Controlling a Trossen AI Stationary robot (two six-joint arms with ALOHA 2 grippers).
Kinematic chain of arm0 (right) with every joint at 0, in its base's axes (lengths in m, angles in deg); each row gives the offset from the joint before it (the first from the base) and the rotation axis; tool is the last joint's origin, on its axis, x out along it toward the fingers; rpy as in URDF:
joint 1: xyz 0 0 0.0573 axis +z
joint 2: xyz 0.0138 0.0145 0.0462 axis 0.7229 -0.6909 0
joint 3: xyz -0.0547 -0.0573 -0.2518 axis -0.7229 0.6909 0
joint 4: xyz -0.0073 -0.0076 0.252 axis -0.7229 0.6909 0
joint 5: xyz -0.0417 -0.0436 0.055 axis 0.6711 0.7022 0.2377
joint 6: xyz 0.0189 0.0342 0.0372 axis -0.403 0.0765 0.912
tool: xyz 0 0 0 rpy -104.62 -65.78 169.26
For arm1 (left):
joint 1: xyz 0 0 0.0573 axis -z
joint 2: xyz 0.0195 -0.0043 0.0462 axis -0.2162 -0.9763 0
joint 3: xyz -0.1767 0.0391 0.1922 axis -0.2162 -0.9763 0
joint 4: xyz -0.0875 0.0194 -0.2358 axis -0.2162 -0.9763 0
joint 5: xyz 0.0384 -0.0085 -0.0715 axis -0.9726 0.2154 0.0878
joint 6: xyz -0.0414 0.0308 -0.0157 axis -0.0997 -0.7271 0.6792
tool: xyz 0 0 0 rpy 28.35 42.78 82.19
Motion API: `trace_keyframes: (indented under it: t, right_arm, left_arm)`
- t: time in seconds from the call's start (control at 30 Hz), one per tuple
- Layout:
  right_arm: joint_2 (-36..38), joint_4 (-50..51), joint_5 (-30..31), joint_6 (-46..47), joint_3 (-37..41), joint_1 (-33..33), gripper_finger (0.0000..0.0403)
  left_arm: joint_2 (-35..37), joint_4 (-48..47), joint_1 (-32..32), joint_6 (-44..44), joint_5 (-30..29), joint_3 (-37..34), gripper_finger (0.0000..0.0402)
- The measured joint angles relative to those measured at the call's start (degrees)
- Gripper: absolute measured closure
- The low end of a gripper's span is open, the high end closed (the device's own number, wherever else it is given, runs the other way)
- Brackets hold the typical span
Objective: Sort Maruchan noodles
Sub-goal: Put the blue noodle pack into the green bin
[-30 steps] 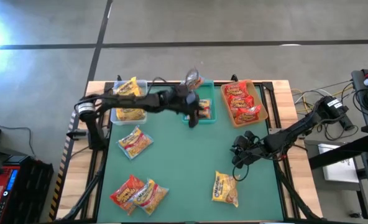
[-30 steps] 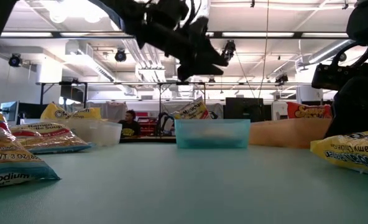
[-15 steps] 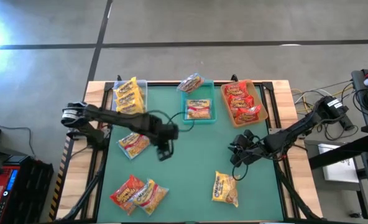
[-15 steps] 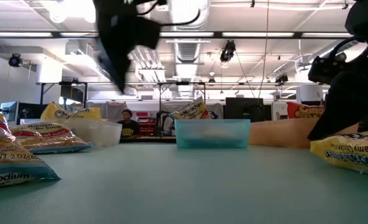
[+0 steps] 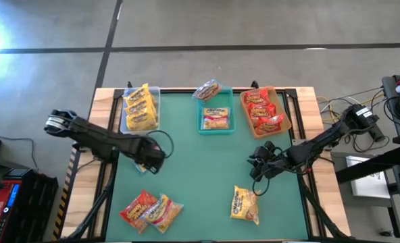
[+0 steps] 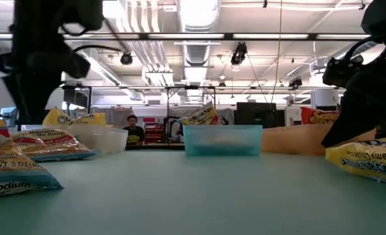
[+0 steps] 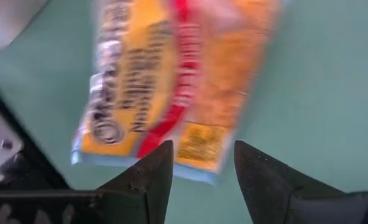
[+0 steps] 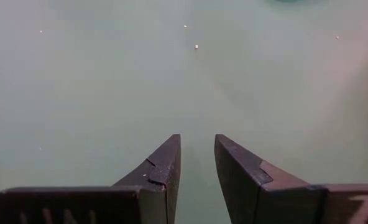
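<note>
Maruchan noodle packets lie flat on the green mat point(image 5: 200, 175). A yellow, red and orange packet point(image 7: 171, 81) lies at the left, under my left gripper point(image 7: 199, 149). This gripper point(image 5: 149, 160) points down, open, above the packet's end, and hides most of it from above. Two red and yellow packets point(image 5: 151, 209) lie at the near left, and a yellow one point(image 5: 244, 204) at the near right. My right gripper point(image 5: 257, 169) hangs open at the right over bare mat point(image 8: 196, 146).
Three bins stand along the far edge. The clear bin point(image 5: 140, 108) holds yellow packets, the teal bin point(image 5: 215, 118) one packet, and the tan bin point(image 5: 264, 108) red ones. Another packet point(image 5: 207, 89) leans on the teal bin's far rim. The mat's middle is bare.
My left gripper has swung from over the teal bin toward the table's left and near side, sinking a little. It has turned to point straight down over the packet at the left. Its fingers have stayed open. No packet has moved.
</note>
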Motion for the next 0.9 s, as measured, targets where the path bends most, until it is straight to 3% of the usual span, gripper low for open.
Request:
trace_keyframes:
  t: [0.23, 0.37, 0.63, 0.9]
  right_arm:
    - [0.0, -0.01, -0.1, 0.16, 0.0, 0.0, 0.0314]
    - [0.0, 0.0, -0.23, 0.79, 0.0, 0.0, 0.0314]
    - [0.0, -0.01, -0.23, 0.92, 0.0, 0.0, 0.0314]
    - [0.0, -0.01, -0.21, 0.99, 0.0, 0.0, 0.0314]
  left_arm:
    - [4.73, 2.62, -0.06, 11.72, -6.02, -8.87, 0.0249]
    - [4.79, 5.36, -0.09, 12.58, -6.11, -11.6, 0.0249]
    - [4.33, 20.85, -0.09, 3.84, -7.24, -13.49, 0.0249]
    - [4.22, 35.1, -0.09, -12.53, -8.16, -11.01, 0.0249]
